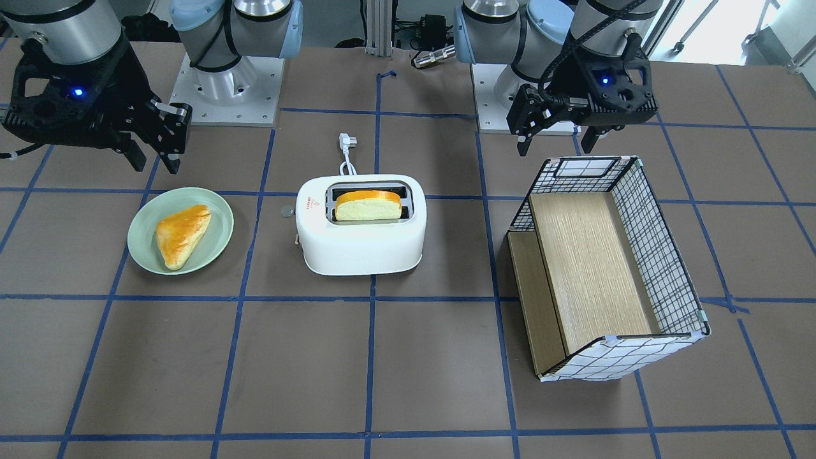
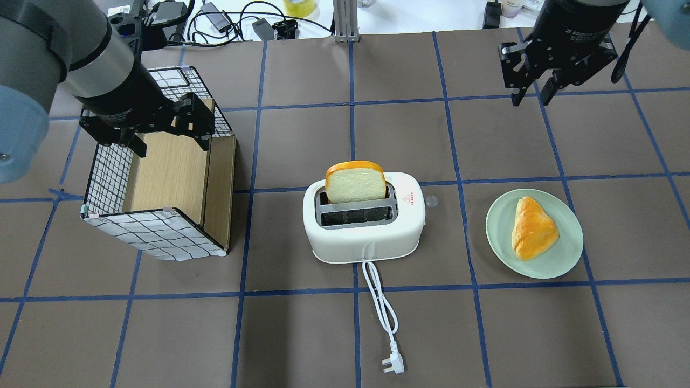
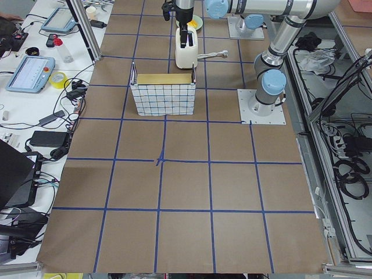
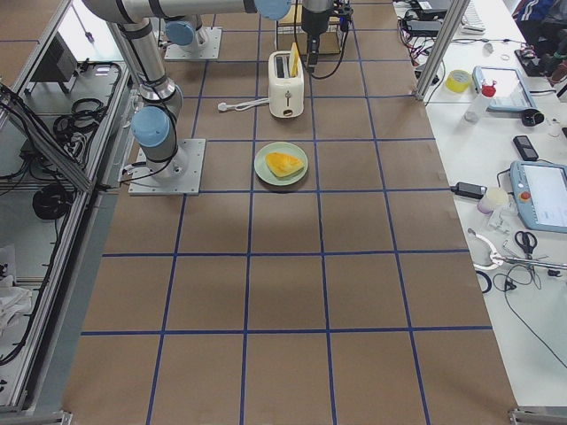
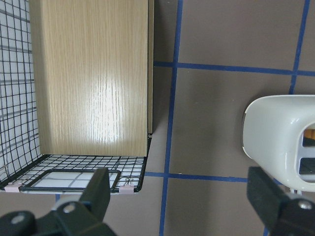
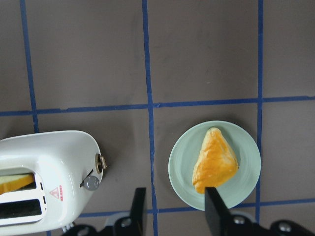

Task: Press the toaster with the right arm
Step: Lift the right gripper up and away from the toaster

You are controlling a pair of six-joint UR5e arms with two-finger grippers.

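Overhead view: I see the toaster (image 2: 372,242) mid-frame on the counter (image 2: 302,334), bread slice (image 2: 356,186) standing in its upper slot. Right hand (image 2: 531,97) upper right, fingers apart, well apart from it. Left hand (image 2: 171,148), fingers wide, probably just above the grid-patterned box (image 2: 156,231).

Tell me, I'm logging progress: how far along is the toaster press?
Done: nothing of the press itself. The bread slice stands high in the toaster, and its lever is untouched. In hand: the right arm hangs near the plate, apart from the toaster, jaws open and empty. Left: reach the lever and push it down.
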